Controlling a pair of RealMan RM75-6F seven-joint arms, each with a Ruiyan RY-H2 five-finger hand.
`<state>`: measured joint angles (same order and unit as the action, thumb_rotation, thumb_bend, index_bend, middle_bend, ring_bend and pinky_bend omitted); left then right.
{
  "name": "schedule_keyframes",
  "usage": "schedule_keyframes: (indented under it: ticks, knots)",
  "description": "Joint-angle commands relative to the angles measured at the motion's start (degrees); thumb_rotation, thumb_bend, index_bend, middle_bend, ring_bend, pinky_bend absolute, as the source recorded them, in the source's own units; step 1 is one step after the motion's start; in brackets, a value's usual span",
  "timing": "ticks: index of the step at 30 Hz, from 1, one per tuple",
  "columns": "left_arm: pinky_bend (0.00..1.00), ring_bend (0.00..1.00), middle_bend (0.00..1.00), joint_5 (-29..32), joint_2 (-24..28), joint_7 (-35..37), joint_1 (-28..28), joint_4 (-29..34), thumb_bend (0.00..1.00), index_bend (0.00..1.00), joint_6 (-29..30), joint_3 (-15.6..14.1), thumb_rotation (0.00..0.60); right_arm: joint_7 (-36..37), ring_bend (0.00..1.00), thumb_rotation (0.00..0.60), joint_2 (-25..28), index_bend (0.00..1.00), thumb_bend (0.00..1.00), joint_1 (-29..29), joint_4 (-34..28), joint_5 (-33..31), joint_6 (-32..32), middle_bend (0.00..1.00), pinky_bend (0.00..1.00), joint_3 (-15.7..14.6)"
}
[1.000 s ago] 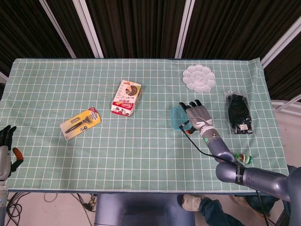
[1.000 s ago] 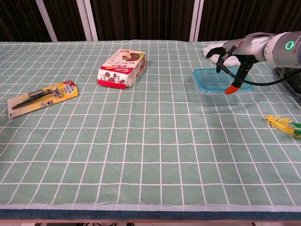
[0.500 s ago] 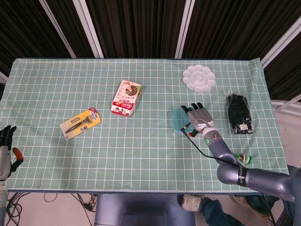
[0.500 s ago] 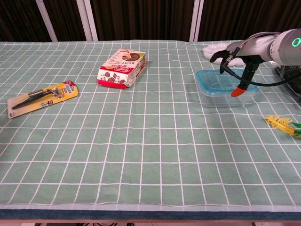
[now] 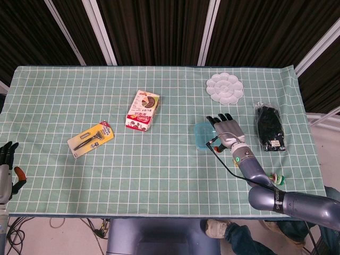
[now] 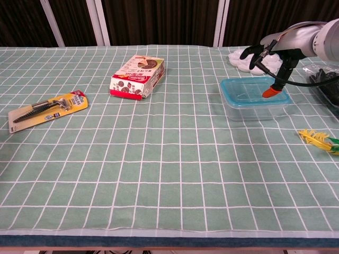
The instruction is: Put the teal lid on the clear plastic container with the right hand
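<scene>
**Lid seated, right hand raised above the container**

Nearest you, at the left end of the tablecloth's near edge, your left hand [image 5: 6, 170] hangs off the cloth beside the corner, dark fingers pointing up and loosely spread, nothing in them. Only the head view catches it.

Near the right end of the near edge lies a small yellow and green feathered toy [image 6: 319, 140], well apart from everything else.

Toward the left edge, about mid-depth, a carded tool in yellow packaging [image 6: 46, 108] lies flat at a slant.

Right of centre, the clear plastic container [image 6: 256, 106] stands upright on the green checked tablecloth [image 6: 159, 174], with the teal lid [image 6: 256, 90] sitting level on its rim. Your right hand [image 6: 267, 53] is above the container's far right part, palm down, not touching the lid. Its fingers are apart and extended toward the far edge, holding nothing; the orange-tipped thumb points down toward the lid. The forearm runs back to the near right corner in the head view.

A snack box [image 6: 137, 77] lies on its side left of centre, farther back.

By the right edge sits a black packet [image 5: 270, 127]. Closest to the far edge, a white flower-shaped palette [image 5: 224, 87] rests beyond the hand.
</scene>
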<state>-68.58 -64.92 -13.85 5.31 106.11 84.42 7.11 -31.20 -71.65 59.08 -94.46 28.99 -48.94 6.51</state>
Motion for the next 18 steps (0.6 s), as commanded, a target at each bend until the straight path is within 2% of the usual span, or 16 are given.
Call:
schedule_keyframes:
  ticks: [1, 5, 8, 18]
  knots:
    - [0.0, 0.0, 0.0, 0.05, 0.0, -0.02, 0.01, 0.01, 0.79, 0.06, -0.04, -0.01, 0.6, 2.37, 0.0, 0.6, 0.24, 0.22, 0.27, -1.19, -1.46, 2.86, -2.0, 0.18, 0.0, 1.24]
    - [0.0, 0.0, 0.0, -0.04, 0.04, 0.03, -0.02, 0.12, 0.79, 0.06, 0.02, -0.04, 0.6, 5.67, 0.0, 0.6, -2.04, 0.37, 0.27, -3.03, -0.73, 8.51, -4.58, 0.16, 0.0, 2.02]
    - [0.0, 0.0, 0.0, -0.01, 0.13, 0.2, -0.06, 0.15, 0.79, 0.06, 0.12, 0.04, 0.6, 7.67, 0.0, 0.6, -4.19, 0.44, 0.27, -3.88, 0.76, 11.44, -5.6, 0.15, 0.0, 2.42]
    - [0.0, 0.0, 0.0, 0.23, 0.37, 0.53, 0.0, 0.25, 0.79, 0.06, -0.13, 0.12, 0.6, 8.96, 0.0, 0.6, -9.01, 0.5, 0.37, -4.4, 5.67, 14.41, -5.29, 0.13, 0.0, 2.85]
